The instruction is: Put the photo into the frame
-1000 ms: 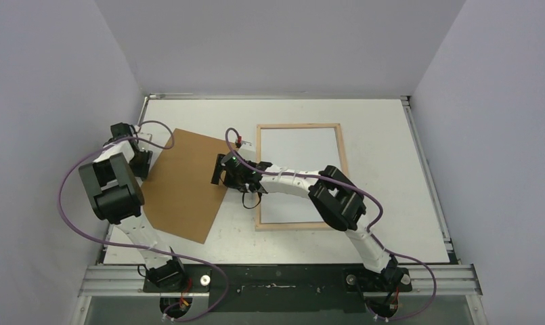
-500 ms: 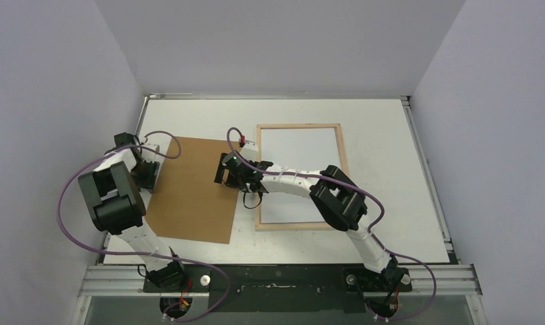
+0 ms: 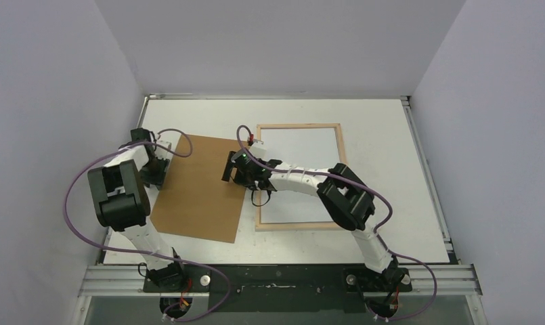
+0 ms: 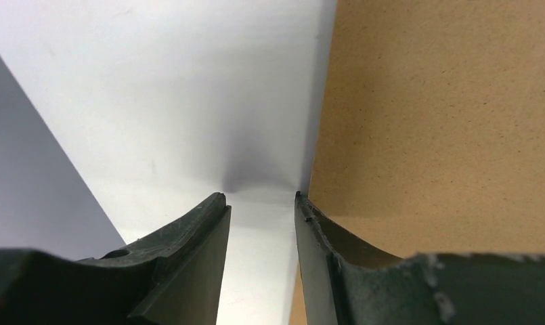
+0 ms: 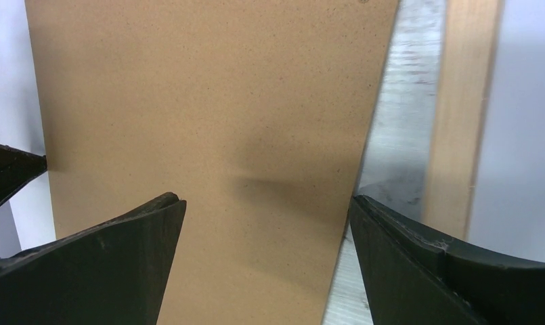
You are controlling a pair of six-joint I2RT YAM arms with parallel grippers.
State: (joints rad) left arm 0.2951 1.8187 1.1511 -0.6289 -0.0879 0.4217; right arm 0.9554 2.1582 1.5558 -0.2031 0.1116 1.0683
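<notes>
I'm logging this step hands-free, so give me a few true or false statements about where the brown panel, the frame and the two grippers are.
The brown panel lies left of the frame: true.
The right gripper is shut on the panel: false, its jaws are spread wide above the panel's right edge.
The panel covers the frame: false, a strip of table shows between them.
The left gripper sits at the panel's left edge: true.
</notes>
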